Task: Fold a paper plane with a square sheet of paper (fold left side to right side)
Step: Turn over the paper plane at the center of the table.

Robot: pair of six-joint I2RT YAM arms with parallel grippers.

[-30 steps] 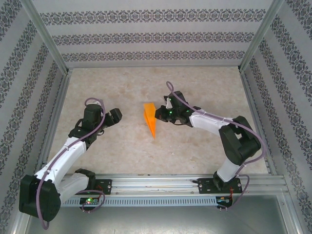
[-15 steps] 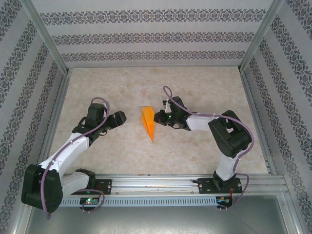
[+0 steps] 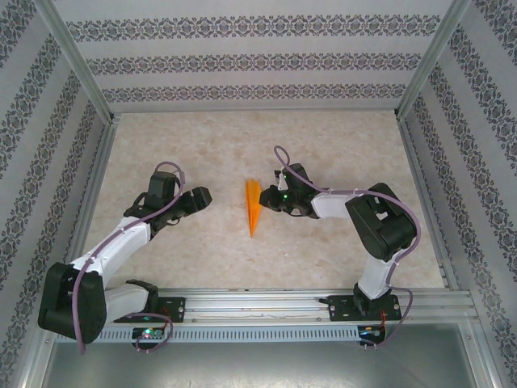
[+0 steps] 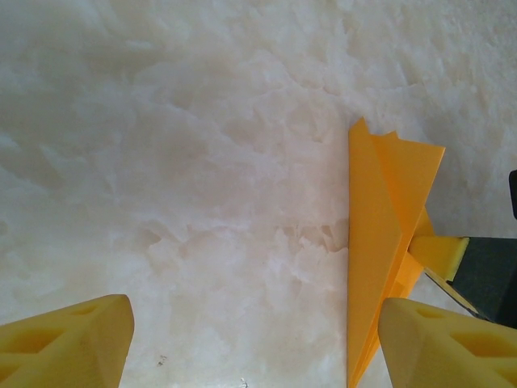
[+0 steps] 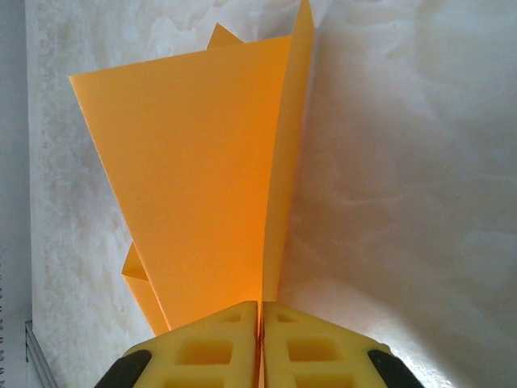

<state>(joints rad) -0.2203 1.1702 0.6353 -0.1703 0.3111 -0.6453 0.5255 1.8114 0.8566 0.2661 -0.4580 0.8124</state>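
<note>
At the near edge of the worktop, both arms rise from a metal rail. The left arm reaches far and right. The right arm bends back toward the left.

The left end effector stands wide and holds nothing. In its wrist view, the left end effector has bare worktop and part of the paper plane between its two yellow fingertips. It sits left of the paper plane and apart from it.

The paper plane lies around the middle of the worktop as a narrow orange dart. Its sharp tip points near and its wider end points far.

The right end effector is right up against the plane's right side. Its wrist view shows the right end effector pinched closed on a fold of the paper plane. One broad panel spreads left, and another flap is seen edge-on beside it.

From the left wrist, the paper plane is slim, with a yellow pad touching its right edge. A patterned wall stands at the far side.
</note>
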